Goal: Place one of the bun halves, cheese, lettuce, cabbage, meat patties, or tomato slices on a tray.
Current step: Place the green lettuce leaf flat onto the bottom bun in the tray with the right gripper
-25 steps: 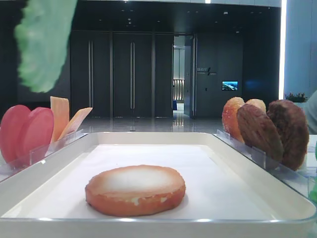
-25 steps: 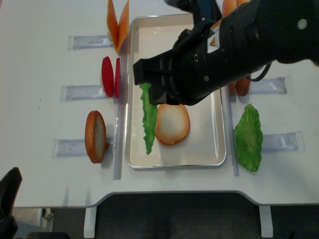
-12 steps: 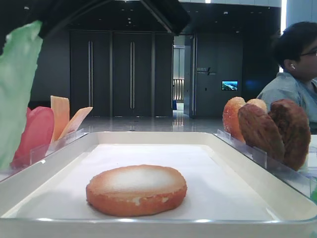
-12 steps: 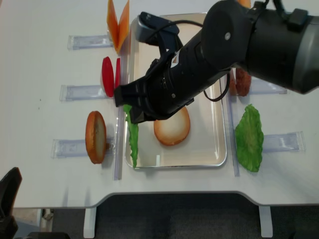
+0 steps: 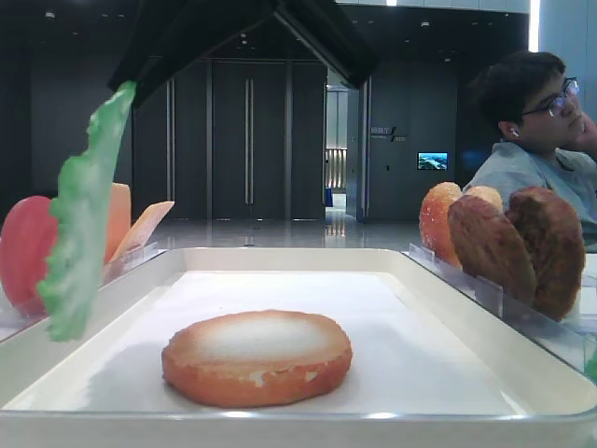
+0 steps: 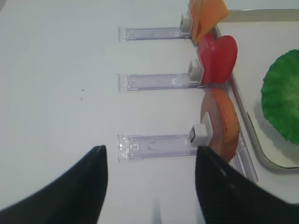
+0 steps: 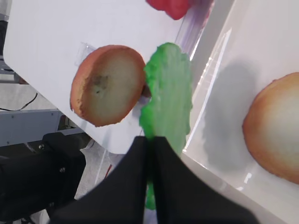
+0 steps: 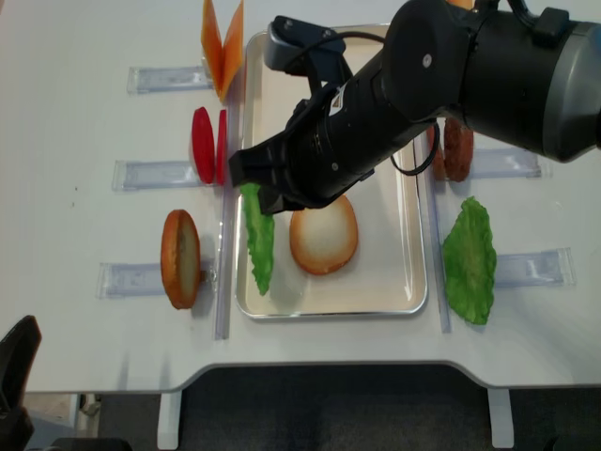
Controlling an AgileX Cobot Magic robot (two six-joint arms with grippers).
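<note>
My right gripper point(image 8: 255, 191) is shut on a green lettuce leaf point(image 8: 258, 242), which hangs edge-down over the left side of the white tray point(image 8: 329, 310). The wrist view shows the leaf point(image 7: 168, 98) pinched between the closed black fingers point(image 7: 131, 177). A bun half point(image 8: 324, 235) lies flat face up in the tray, just right of the leaf. From the low view the lettuce point(image 5: 84, 224) hangs left of that bun point(image 5: 256, 357). My left gripper point(image 6: 150, 151) is open over bare table, holding nothing. Cabbage is out of view.
Left of the tray, clear stands hold an upright bun half point(image 8: 179, 258), tomato slices point(image 8: 202, 144) and cheese point(image 8: 223, 42). On the right are meat patties point(image 8: 457, 148) and a second green leaf point(image 8: 469, 261). A person point(image 5: 536, 121) sits behind the right side.
The right arm swung left with the lettuce toward the tray's left rim, then came back slightly right. The leaf now hangs lower over the tray. The left gripper stays put.
</note>
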